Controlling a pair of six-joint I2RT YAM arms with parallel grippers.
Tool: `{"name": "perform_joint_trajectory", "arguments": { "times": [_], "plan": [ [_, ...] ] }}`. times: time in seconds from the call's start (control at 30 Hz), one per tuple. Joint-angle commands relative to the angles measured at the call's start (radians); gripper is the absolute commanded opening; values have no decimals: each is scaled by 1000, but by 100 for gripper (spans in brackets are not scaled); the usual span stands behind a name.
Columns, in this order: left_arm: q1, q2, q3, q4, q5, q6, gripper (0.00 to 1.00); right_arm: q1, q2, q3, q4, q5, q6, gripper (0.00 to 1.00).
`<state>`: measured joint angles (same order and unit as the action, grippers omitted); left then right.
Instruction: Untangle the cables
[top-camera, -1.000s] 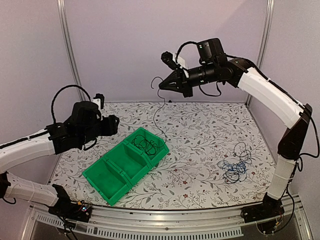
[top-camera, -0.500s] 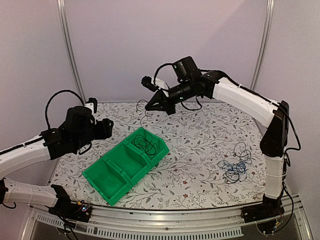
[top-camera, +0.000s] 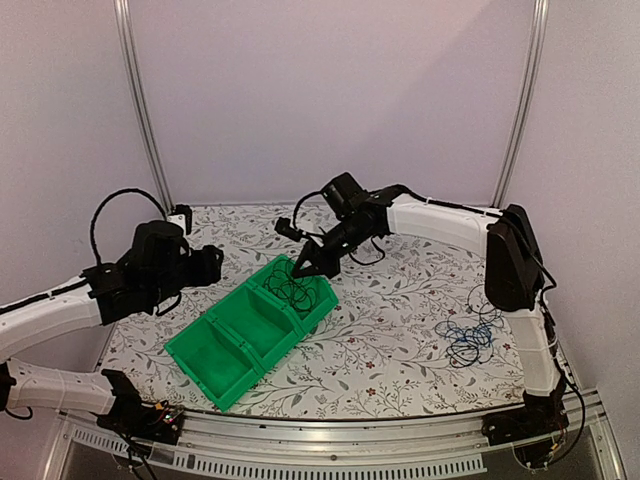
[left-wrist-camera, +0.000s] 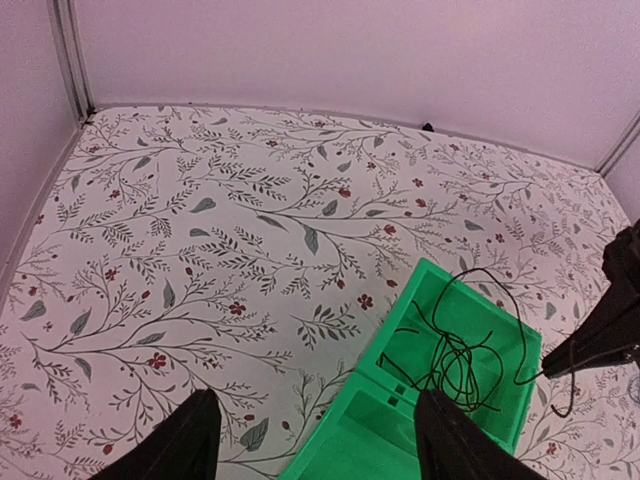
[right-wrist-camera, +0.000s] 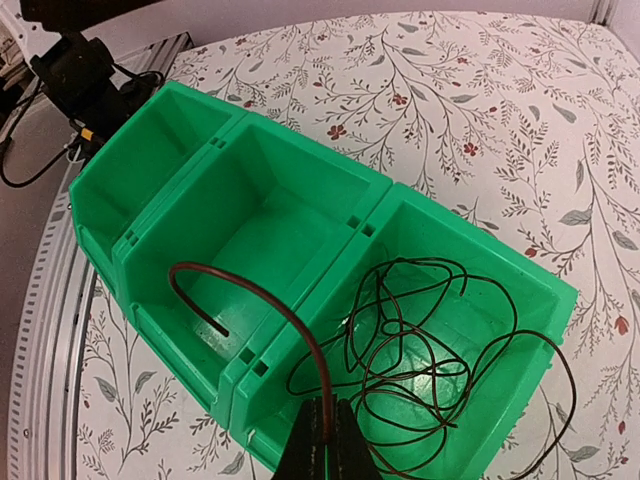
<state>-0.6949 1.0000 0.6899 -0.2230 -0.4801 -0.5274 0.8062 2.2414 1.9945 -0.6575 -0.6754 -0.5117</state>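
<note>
Right arm: down from high above the table a second ago to just over the green bin, the black cable lowered with it.
Table: floral cloth, three-compartment bin left of centre, a tangle of cables, blue among black, well apart to the right.
Bin: black cable coiled in the far end compartment; the middle and near compartments look empty.
Right gripper: fingers pressed together, pinching the cable's free end, which arches over the middle compartment.
Left gripper: fingers spread, holding nothing, hovering beside the bin.
Step in hand: dropping a separated cable into its compartment.
Next move: likely letting go so the end falls inside, then back to the tangle.
</note>
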Motion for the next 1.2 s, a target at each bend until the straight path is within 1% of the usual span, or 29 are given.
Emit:
{"name": "perform_joint_trajectory", "arguments": {
  "times": [0.0,0.17,0.37,0.43,0.57,0.63,0.73,1.0,1.17],
  "plan": [
    [18,-27,-18,9,1,-16,67,19,47,-5,12,33,35,0],
    [19,-29,-29,20,11,-23,67,25,89,6,27,114,68,0],
    [21,-22,-45,35,14,-27,67,56,101,26,14,97,87,0],
    [21,-21,-46,35,19,-30,67,76,99,44,-11,61,92,0],
    [20,-26,-52,36,18,-34,67,119,19,-9,15,50,94,0],
    [22,-26,-55,39,18,-33,67,119,-18,-22,26,38,112,0],
    [23,-21,-58,51,26,-35,67,118,-28,-33,28,75,117,0],
    [24,-10,-45,47,46,-37,67,79,38,-28,46,99,154,0],
    [24,-26,-49,30,39,-41,67,64,80,-25,60,172,176,0]
  ]
}}
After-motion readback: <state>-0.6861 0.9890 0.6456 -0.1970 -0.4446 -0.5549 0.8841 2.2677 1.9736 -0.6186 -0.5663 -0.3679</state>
